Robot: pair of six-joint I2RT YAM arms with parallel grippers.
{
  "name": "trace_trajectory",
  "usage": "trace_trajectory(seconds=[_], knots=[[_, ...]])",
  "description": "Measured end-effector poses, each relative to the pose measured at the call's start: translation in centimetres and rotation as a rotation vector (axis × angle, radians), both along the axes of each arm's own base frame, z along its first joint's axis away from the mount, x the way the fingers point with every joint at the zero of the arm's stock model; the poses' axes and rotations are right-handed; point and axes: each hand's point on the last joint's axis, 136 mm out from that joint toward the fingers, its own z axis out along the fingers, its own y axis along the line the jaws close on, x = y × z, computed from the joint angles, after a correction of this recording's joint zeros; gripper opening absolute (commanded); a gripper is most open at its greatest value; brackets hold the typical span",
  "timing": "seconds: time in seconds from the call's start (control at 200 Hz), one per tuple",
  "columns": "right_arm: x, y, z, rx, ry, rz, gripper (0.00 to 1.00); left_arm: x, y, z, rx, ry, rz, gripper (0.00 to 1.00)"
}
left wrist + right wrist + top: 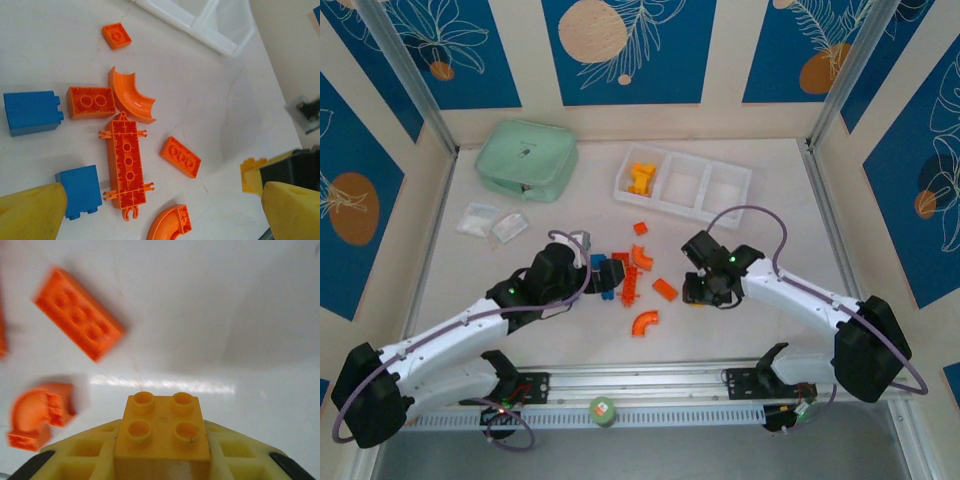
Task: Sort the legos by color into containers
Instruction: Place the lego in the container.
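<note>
- Right gripper (706, 288) is clamped on a yellow brick (162, 432), far from the tray (682, 212); a weak hold may drop it.
- Left gripper (165, 202), fingers apart, hovers over loose bricks (127, 165); the arms may collide.

I can't read any text, number or brand here. The green box (527, 160) has a small dark mark on its lid, too tiny to read. Studs on the yellow lego (162, 432) are sharp.

The top external camera looks steeply down from high at the near edge, over the whole white surface (820, 240). Both wrist cameras hang close above it, facing down. All three share one flat orange rectangular plastic brick (665, 289).
</note>
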Motion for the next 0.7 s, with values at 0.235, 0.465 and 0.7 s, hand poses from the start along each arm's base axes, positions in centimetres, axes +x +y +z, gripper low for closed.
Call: trace_trajectory(seconds=[0.235,0.465,0.7], knots=[[8.2,4.5,3.8,0.040,-0.147,0.064,0.30,1.8,1.2,2.4,0.015,-0.051,0.034,0.99],[18.4,8.4,5.2,0.067,-0.274,0.092,0.31,3.9,2.9,3.3,0.029,-0.052,0.088,0.99],[27.2,10.2,6.2,0.086,-0.399,0.113,0.30,5.8,4.9,2.2,0.040,-0.008,0.154,0.99]])
